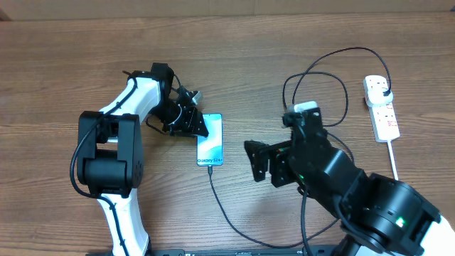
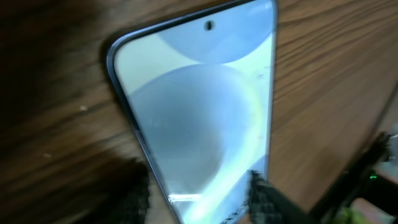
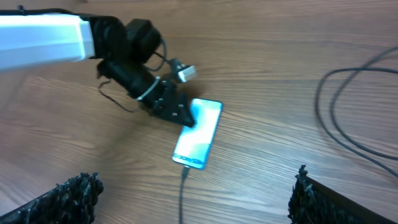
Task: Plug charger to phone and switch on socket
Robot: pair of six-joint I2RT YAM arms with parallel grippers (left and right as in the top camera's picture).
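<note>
The phone [image 1: 210, 139] lay flat near the middle of the overhead frame, screen lit, with the charger [image 1: 212, 181] apparently seated in its lower end and trailing toward the bottom edge. The left gripper [image 1: 197, 126] was at the phone's left edge, probably to brace it against the connector's push. One fingertip was over the screen, but I could not tell whether it pressed. The right gripper [image 1: 257, 162] hung wide and empty just right of the phone. The socket [image 1: 381, 108] sat well apart at upper right, its switch too small to read.
</note>
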